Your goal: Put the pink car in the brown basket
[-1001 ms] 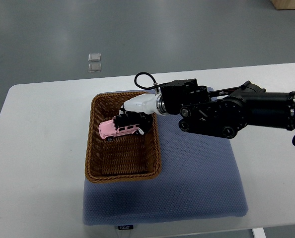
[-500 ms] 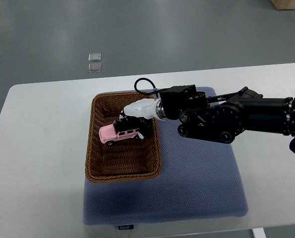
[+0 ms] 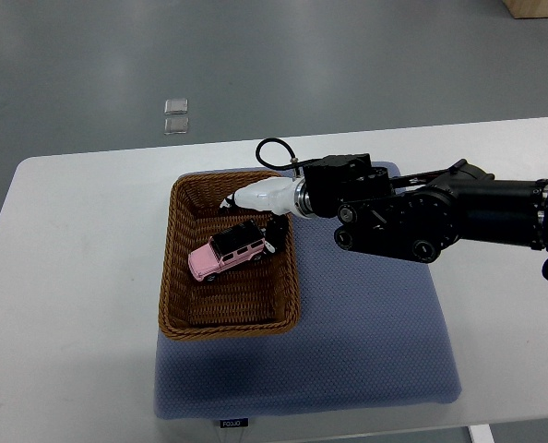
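- The car (image 3: 228, 251) lies inside the basket (image 3: 177, 277), tilted, nose toward the basket's left wall, roughly mid-floor. We judge the placing as good as done.
- The right hand (image 3: 260, 208) hangs over the basket's far-right corner, white palm above the rim. One dark fingertip (image 3: 272, 242) sits just beside or touching the car's rear end; we cannot tell which. The fingers look loosened, holding nothing, though part of the hand is hidden under the wrist.
- Risk: if that fingertip is in contact, a sideways retreat could drag the car or tip it further. A straight lift looks safer.
- Risk: the hand is low at the right wall; pulling back toward the table's right edge could catch the rim and shift the basket on the mat (image 3: 375, 341).
- Left arm is out of view.
- Writing: a small tag (image 3: 232, 424) on the mat's near edge carries print, too small for us to read with confidence.
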Controlling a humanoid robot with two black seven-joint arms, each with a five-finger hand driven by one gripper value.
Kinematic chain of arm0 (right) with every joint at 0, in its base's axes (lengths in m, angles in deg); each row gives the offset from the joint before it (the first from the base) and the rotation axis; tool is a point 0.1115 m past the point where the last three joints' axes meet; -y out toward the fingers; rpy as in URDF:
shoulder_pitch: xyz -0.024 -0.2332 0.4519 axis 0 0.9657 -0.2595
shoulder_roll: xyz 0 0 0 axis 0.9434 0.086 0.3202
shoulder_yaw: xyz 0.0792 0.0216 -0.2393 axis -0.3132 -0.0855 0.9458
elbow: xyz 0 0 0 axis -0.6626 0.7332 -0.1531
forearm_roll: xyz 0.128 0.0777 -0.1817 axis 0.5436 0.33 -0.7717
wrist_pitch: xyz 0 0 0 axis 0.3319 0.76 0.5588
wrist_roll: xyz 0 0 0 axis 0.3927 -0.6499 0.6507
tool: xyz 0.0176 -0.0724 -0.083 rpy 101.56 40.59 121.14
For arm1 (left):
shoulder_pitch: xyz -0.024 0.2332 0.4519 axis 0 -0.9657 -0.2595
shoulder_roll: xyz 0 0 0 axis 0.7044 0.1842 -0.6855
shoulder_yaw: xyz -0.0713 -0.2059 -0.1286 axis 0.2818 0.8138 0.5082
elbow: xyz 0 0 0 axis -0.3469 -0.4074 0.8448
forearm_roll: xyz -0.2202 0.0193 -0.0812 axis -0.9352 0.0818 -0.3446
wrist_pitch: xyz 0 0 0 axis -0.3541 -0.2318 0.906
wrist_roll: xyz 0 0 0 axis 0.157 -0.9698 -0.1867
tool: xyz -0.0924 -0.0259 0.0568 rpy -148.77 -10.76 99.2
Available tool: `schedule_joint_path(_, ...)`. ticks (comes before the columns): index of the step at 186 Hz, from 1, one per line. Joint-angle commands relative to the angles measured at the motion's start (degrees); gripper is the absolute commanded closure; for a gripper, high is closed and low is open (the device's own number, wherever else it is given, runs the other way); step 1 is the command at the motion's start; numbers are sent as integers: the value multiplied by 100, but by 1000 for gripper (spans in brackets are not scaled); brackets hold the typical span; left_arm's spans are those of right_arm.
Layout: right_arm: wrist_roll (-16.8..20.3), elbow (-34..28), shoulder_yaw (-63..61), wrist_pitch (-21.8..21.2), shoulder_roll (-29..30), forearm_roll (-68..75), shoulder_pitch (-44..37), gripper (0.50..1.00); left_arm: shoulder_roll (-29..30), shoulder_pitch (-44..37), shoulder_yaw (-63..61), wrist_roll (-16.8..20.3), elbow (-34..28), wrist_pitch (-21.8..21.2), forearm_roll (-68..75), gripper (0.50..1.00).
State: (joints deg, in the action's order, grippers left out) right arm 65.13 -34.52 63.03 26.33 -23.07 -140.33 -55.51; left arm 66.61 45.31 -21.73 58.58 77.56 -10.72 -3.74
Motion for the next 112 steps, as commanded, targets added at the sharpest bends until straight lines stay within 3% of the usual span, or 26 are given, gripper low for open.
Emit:
schedule_joint_path(1,-31,0,-182,10,-135,75,-36,603,0,0,0,-3,0,0,0,500)
schedule_joint_path(46,-198,17,-1887,2,-723,761,473,603,0,0,0,6,0,0,0,500)
schedule_joint_path(72,-268,439,-2968,-7,-899,1675,1124,603,0,0,0,-3,0,0,0,500)
schedule_joint_path(112,-909,1160,-4602,-34,-890,3045,2240,603,0,0,0,-3,0,0,0,500)
